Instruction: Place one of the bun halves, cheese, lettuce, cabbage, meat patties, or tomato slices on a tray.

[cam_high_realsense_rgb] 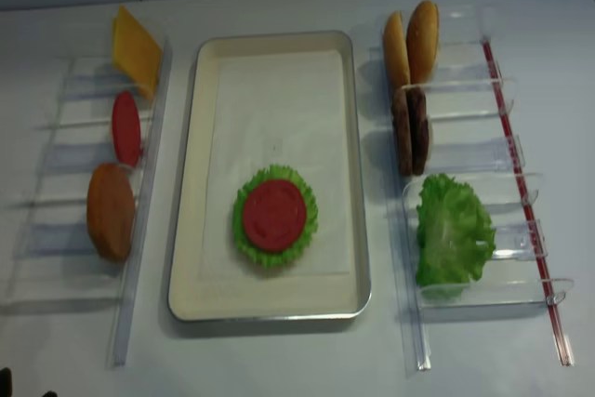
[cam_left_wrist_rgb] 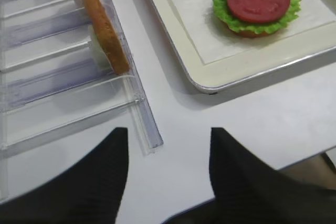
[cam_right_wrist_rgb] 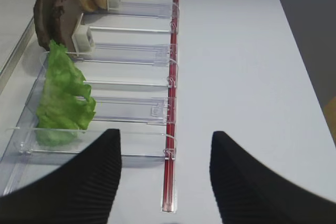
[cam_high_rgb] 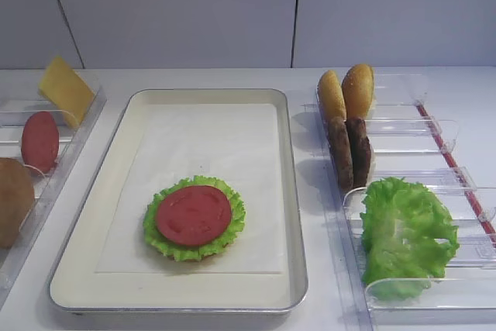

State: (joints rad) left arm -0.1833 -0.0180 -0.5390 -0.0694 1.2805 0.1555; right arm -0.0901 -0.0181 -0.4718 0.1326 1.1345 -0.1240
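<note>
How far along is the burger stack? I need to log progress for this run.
Done: on the tray, a tomato slice lies on lettuce over a bun. In hand: nothing; the left gripper and right gripper stand open and empty. Left in the racks: cheese, meat patties, bun halves.

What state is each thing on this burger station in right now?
Red round tomato slice: flat on the tray stack.
Frilly green lettuce leaf: under that slice.
Silvery rectangular metal tray: holding the stack.
Two brown meat patties: upright in the right rack.
Two golden bun halves: upright in the rack.
Yellow square cheese slice: leaning in the left rack.
Left gripper: jaws open, empty.
Right gripper: jaws open, empty.
</note>
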